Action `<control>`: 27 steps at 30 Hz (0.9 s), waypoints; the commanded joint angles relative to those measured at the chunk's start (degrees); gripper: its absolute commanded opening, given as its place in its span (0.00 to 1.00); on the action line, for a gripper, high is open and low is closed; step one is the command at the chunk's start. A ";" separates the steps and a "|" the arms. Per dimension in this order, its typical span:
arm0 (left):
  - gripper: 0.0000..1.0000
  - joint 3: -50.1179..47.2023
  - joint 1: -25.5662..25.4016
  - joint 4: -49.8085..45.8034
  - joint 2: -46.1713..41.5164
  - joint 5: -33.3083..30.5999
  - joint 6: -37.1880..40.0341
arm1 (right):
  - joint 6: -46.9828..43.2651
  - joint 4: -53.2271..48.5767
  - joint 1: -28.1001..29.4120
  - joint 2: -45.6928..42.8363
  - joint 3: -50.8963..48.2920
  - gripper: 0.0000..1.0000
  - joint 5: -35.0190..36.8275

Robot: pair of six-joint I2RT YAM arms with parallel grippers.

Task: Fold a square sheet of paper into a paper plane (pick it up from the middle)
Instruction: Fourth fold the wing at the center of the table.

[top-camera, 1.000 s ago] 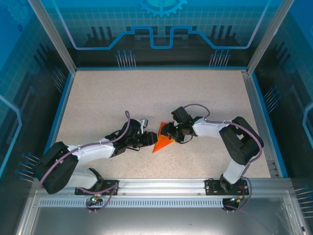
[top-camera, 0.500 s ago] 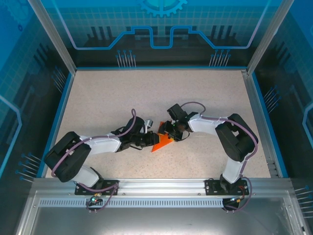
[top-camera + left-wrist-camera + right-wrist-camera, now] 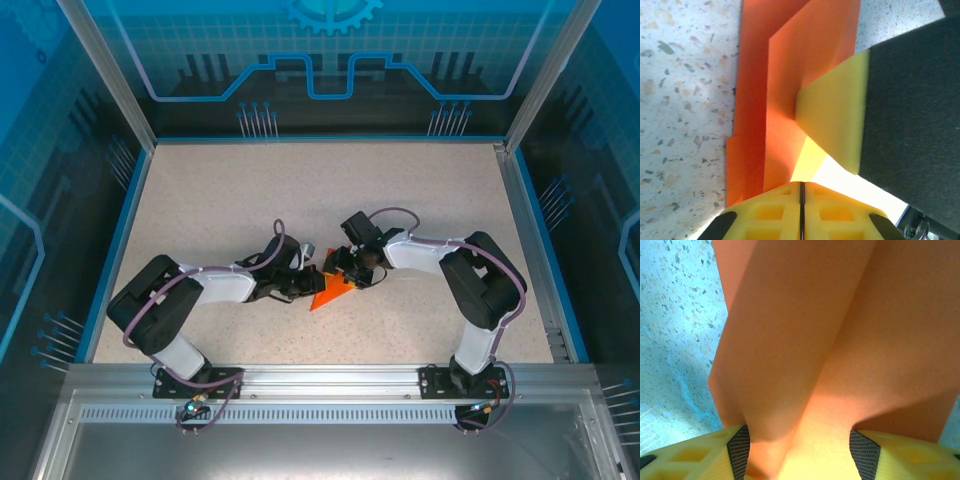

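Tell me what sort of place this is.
Likely a robot lab work cell: a speckled beige tabletop fenced by aluminium frame posts and blue printed panels, with two white robot arms over folded orange paper.

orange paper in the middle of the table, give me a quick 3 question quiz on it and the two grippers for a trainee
1. True or false: the orange paper sheet lies as a flat, unfolded square.
2. Where is the sheet on the table? A) mid-table, where the left gripper and the right gripper meet; B) against the far edge; C) beside the left arm's base.
3. Which gripper has its fingers apart with paper between them?
Key: 1 false, it is folded, with a flap raised. 2 A. 3 the right; the left one's jaws are shut.
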 commanded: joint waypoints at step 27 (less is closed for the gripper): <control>0.02 2.60 1.10 -3.46 3.10 -1.53 1.60 | 0.00 -6.82 1.33 6.02 -5.44 0.49 5.79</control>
